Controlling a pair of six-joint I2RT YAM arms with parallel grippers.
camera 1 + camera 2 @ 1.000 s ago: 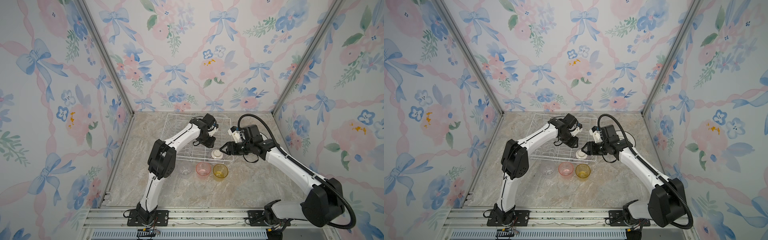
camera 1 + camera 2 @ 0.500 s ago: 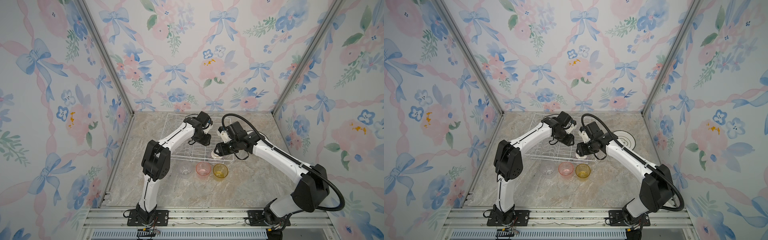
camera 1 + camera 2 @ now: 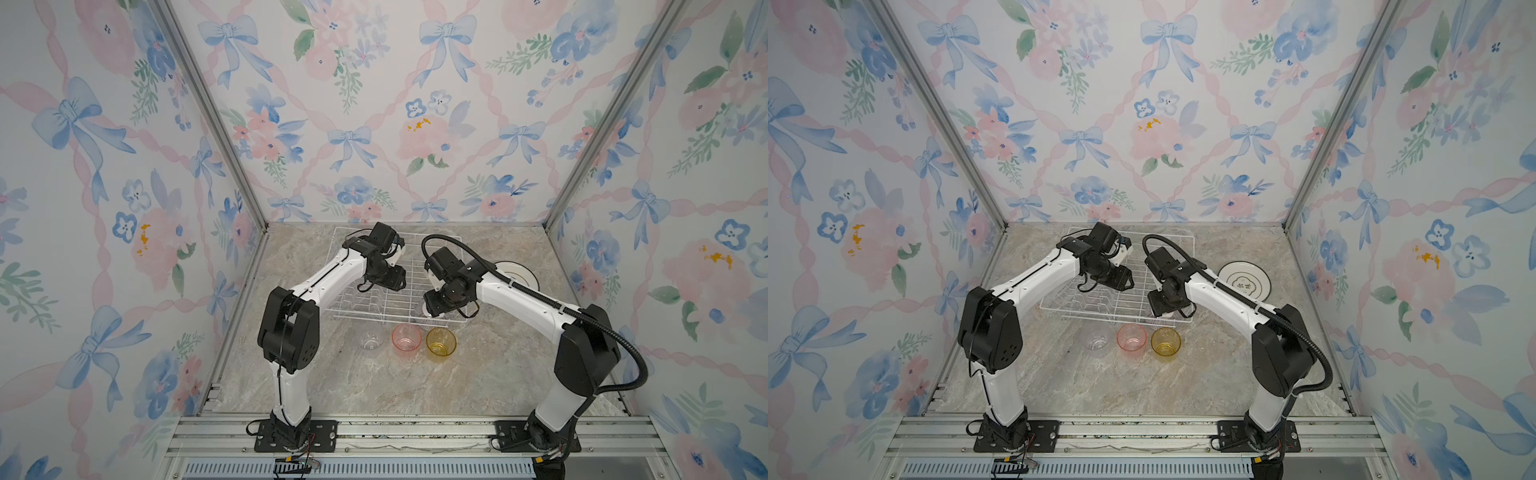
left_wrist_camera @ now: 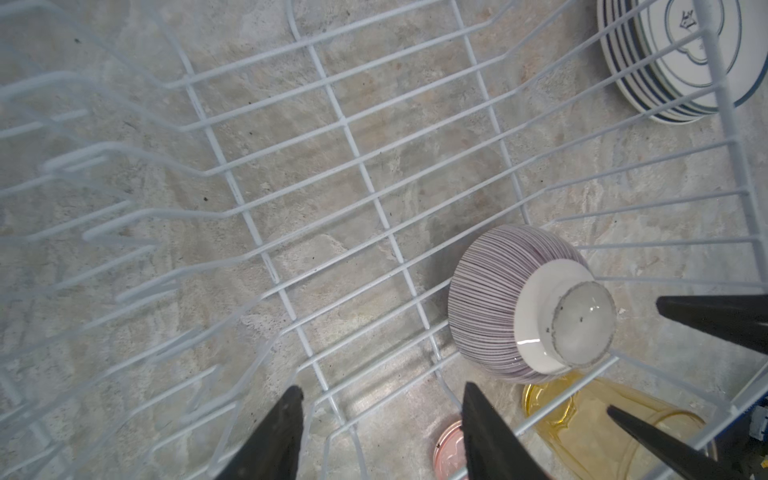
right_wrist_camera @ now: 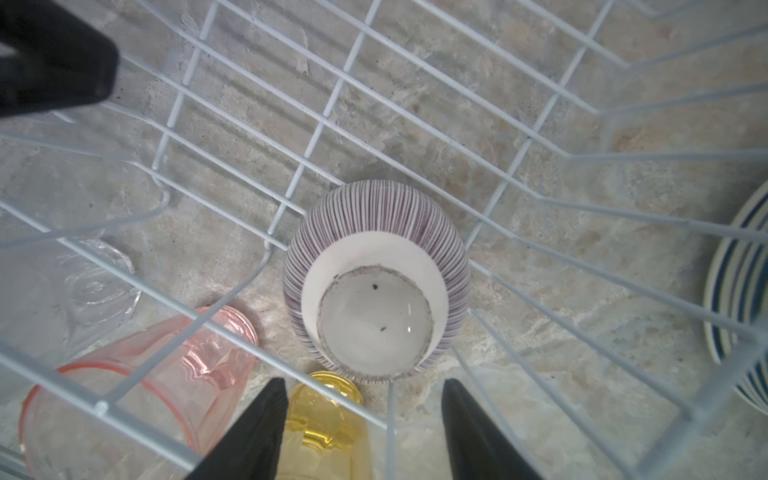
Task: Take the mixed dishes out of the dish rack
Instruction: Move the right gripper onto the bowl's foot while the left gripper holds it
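Right tool [image 5: 363, 384] of mine hangs with its jaws apart and empty straight above the purple-striped bowl [image 5: 374, 274], which is the last dish inside the dish rack [image 4: 345, 120]. The bowl sits upside down in the rack's front right corner, foot ring up, close to both corner walls.

I judge it glazed ceramic: stiff, fairly weighty for its size, slick, and likely to chip if dropped. The rounded striped side would slide out of a pinch, so I would take it across the white foot, where the wall is straighter, or span the belly low down.

Room is tight on the two corner sides, where a finger could catch a wire. The rack floor toward the back and toward the plate dividers is bare. Left tool [image 4: 382, 386] is also inside the rack with its jaws apart and holding nothing, a little way off, so straight up is the cleanest way out.

Outside, the clear tumbler [image 3: 371, 340], pink tumbler [image 3: 406, 338] and yellow tumbler [image 3: 441, 341] stand in a row on the tabletop just off the rack's front side, the yellow one nearest the bowl. The stacked plates [image 3: 1244, 282] lie beside the rack's right side. Bare tabletop lies toward the front edge.
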